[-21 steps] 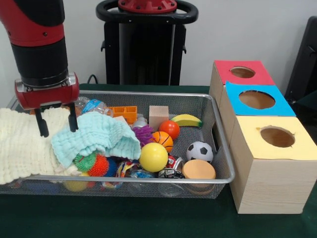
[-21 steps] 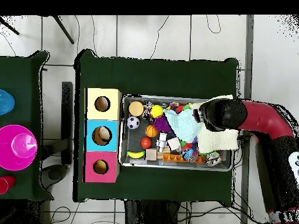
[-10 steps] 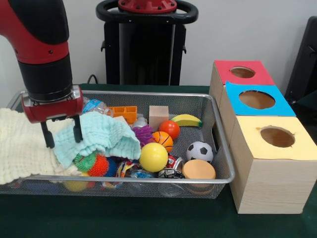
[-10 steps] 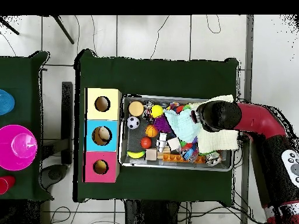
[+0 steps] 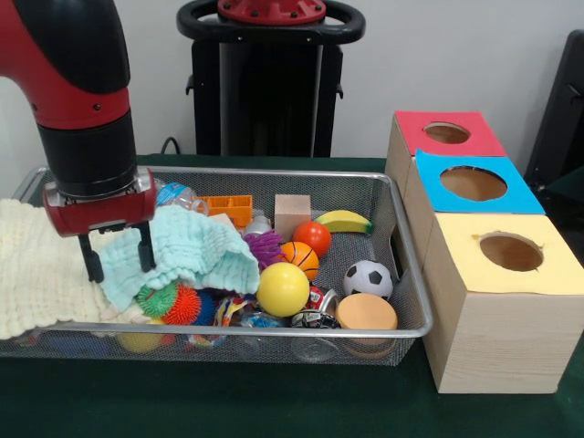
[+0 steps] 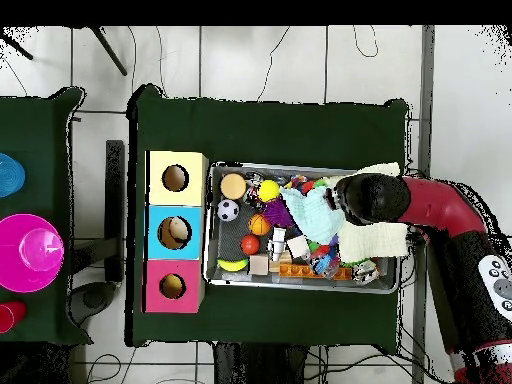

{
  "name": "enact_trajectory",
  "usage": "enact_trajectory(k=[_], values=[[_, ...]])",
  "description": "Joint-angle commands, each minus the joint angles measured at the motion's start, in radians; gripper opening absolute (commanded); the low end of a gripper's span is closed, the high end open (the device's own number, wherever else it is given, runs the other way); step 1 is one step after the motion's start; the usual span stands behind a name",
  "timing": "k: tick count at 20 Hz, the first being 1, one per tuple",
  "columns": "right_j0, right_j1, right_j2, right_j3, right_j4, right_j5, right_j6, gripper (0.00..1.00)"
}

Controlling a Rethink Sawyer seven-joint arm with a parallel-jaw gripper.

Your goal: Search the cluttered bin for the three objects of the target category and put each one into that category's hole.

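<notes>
Over bin's [image 5: 406, 274] cloth end, claw [image 5: 118, 260] spread wide, fingers straddling mint cloth [image 5: 187, 251] edge beside cream cloth [image 5: 41, 274]. Target category unclear; balls [image 5: 283, 289] lie mid-bin. Cloth likely light, limp: pinch bunched fold, lift aside.

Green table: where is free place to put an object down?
The green table is bare in front of the wire bin and the boxes. The bin is crowded: cloths at the gripper, balls elsewhere.
</notes>
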Motion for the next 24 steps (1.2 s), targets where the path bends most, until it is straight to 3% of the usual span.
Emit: enact_trajectory(k=[1,24], values=[[0.002,0.026,0.015,-0.042,-0.101,-0.041,-0.191,1.0],[-0.026,0.05,0.028,-0.087,-0.09,-0.004,-0.258,1.0]])
